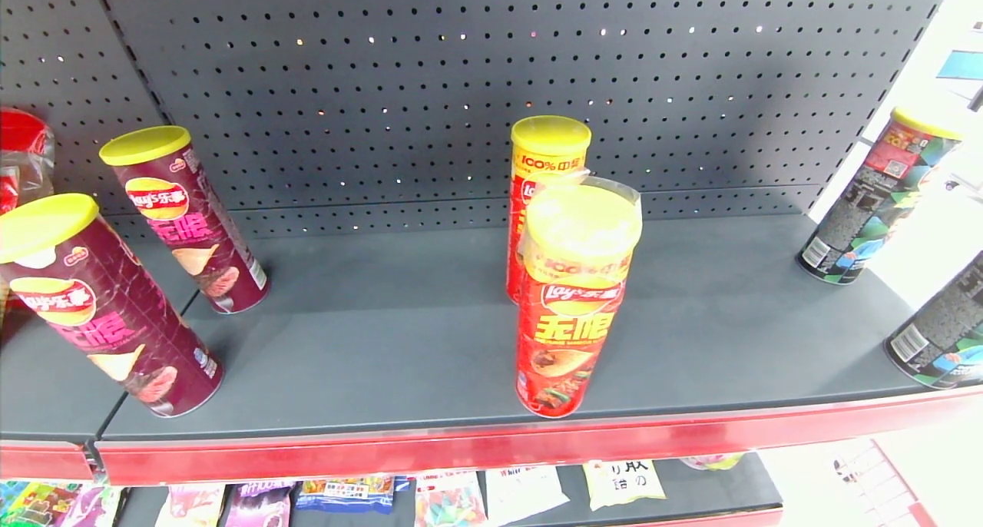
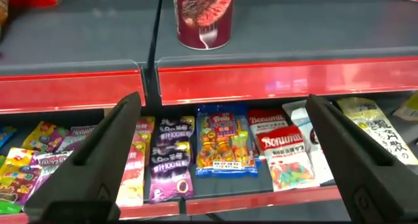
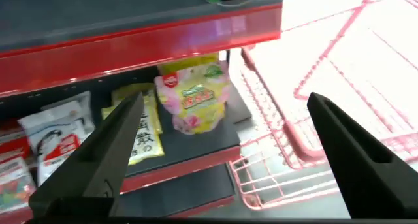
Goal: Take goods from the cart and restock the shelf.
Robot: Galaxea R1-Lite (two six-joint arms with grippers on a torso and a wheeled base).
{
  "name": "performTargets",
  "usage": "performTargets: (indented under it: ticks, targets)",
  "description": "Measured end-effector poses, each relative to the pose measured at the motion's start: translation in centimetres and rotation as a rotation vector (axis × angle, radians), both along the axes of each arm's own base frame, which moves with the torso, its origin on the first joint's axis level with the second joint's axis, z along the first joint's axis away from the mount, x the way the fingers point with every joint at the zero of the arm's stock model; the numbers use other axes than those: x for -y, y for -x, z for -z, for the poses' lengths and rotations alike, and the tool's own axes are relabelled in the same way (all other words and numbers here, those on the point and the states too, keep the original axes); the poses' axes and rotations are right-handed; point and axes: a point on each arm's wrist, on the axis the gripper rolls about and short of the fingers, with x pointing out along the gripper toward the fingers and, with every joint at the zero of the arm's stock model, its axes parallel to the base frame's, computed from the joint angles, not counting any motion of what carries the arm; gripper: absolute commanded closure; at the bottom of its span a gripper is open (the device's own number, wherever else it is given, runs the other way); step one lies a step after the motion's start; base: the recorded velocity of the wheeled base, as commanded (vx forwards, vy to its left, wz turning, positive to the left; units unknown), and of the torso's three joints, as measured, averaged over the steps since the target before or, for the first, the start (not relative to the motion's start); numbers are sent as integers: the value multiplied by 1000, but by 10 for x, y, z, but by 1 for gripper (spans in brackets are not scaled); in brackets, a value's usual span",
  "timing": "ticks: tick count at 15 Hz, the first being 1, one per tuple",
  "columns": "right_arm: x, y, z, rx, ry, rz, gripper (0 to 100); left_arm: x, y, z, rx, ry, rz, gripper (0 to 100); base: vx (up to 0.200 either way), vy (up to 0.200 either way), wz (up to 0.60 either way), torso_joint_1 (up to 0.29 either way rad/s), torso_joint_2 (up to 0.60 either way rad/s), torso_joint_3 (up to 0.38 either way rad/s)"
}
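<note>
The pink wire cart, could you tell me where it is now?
In the right wrist view, the pink wire cart stands beside the shelf, near the pink-and-yellow snack bag.

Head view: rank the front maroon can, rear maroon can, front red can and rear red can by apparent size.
1. front maroon can and front red can: about alike, unranked.
2. rear maroon can.
3. rear red can, partly hidden, so unsure.
Front cans stand nearer the camera; true sizes may match.
</note>
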Motion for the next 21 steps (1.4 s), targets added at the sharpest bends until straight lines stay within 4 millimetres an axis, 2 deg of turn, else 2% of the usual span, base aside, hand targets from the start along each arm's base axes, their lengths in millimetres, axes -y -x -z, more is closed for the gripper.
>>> performTargets:
  ticks: [2, 5, 7, 9, 14, 21]
  targets:
    - [-2, 0, 0, 2, 1, -39, 0, 0, 0, 0, 0, 0, 0, 0, 0, 0, 0, 0, 0, 0]
    - [-6, 5, 2, 68, 32, -273, 0, 0, 0, 0, 0, 0, 0, 0, 0, 0, 0, 0, 0, 0]
    - [-7, 7, 7, 91, 57, -338, 0, 0, 0, 0, 0, 0, 0, 0, 0, 0, 0, 0, 0, 0]
    - [-6, 8, 8, 108, -16, -287, 0, 0, 0, 0, 0, 0, 0, 0, 0, 0, 0, 0, 0, 0]
    - [-5, 9, 9, 117, 19, -279, 0, 0, 0, 0, 0, 0, 0, 0, 0, 0, 0, 0, 0, 0]
    - [-5, 10, 9, 119, 22, -277, 0, 0, 0, 0, -1, 0, 0, 0, -200, 0, 0, 4, 2, 2]
